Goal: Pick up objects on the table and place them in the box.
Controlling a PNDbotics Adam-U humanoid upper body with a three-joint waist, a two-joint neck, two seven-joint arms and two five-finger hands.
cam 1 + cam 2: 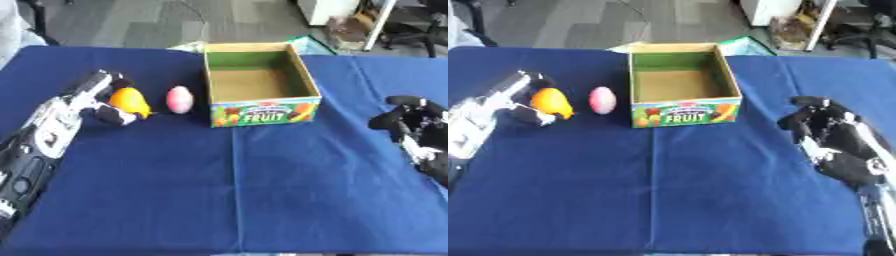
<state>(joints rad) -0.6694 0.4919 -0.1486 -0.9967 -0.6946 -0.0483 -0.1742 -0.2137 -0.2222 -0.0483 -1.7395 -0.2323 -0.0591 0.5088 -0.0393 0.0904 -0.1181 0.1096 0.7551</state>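
Currently left robot hand [98, 100] cradles orange fruit [129, 101].

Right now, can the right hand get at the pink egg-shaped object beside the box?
Probably not easily. The right hand sits far on the other side, and the box stands between it and the pink object. The left hand, at the orange fruit, is much nearer.

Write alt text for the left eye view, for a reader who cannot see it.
The robot's left hand curls around an orange fruit on a blue tablecloth, beside a pink egg-shaped object. An open, empty cardboard box labelled FRUIT stands just right of them. The right hand rests curled at the right edge, holding nothing.
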